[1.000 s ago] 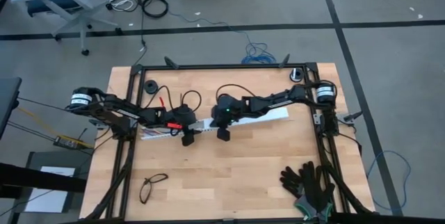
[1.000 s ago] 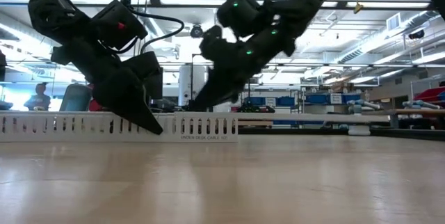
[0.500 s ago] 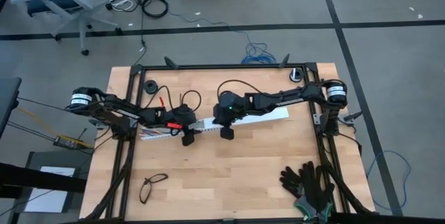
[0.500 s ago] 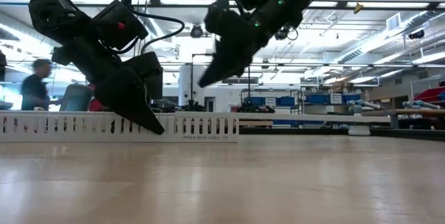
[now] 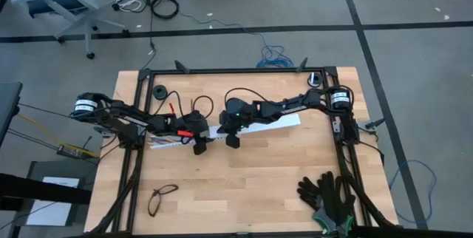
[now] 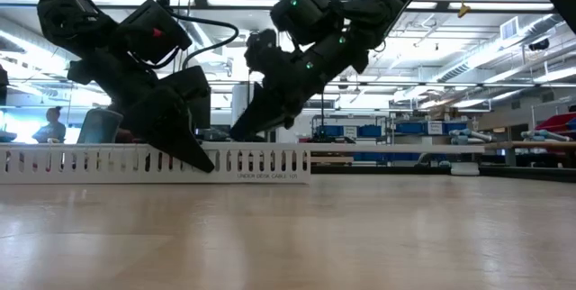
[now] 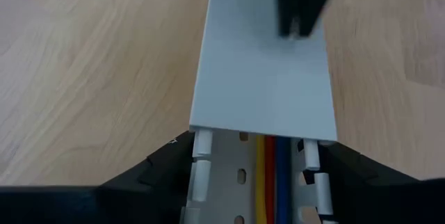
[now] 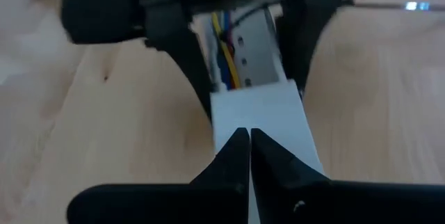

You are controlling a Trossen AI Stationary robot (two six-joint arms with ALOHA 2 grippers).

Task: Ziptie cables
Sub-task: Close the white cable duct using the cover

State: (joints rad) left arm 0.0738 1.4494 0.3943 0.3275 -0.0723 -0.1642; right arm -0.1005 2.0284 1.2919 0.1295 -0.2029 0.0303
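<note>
At the left of the high view our left arm reaches in from the table's [image 5: 244,194] left edge. Our left gripper [image 5: 198,143] sits just left of centre, its jaws spread around the open rail [image 5: 171,139]; in the left wrist view one finger [image 7: 156,172] lies on each side of the slotted rail [image 7: 243,182]. The cables [image 7: 268,175] lie inside the rail, yellow, orange and blue strands running along it and vanishing under the flat white cover [image 7: 264,78]. In the high view they show only as a faint coloured streak in the rail, left of centre.

Just right of that, our right gripper [image 5: 233,136] hangs over the cover [image 5: 277,122], jaws closed with nothing between them; the right wrist view shows its fingertips [image 8: 240,147] pressed together above the cover's [image 8: 261,113] end.

Lower left lie glasses [image 5: 162,197]; lower right, black gloves [image 5: 329,197].
</note>
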